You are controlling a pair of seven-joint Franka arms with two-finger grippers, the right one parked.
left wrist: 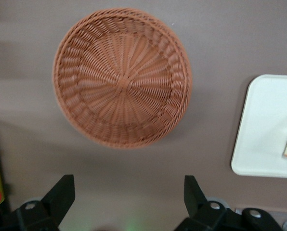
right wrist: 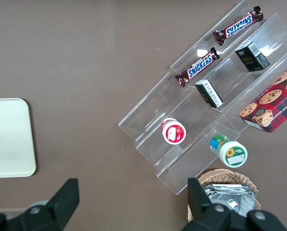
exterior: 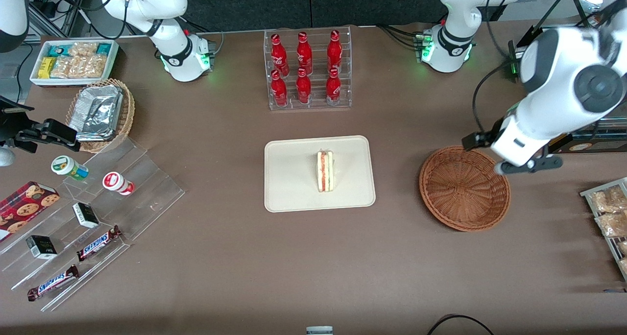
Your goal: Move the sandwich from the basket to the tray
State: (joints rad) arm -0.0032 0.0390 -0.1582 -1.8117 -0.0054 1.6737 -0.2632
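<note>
1. The sandwich [exterior: 325,171] lies on the tray [exterior: 294,178], well apart from the basket [exterior: 464,188].
2. The hand [left wrist: 129,197] hovers above the bench beside the basket, fingers spread, holding nothing.
</note>
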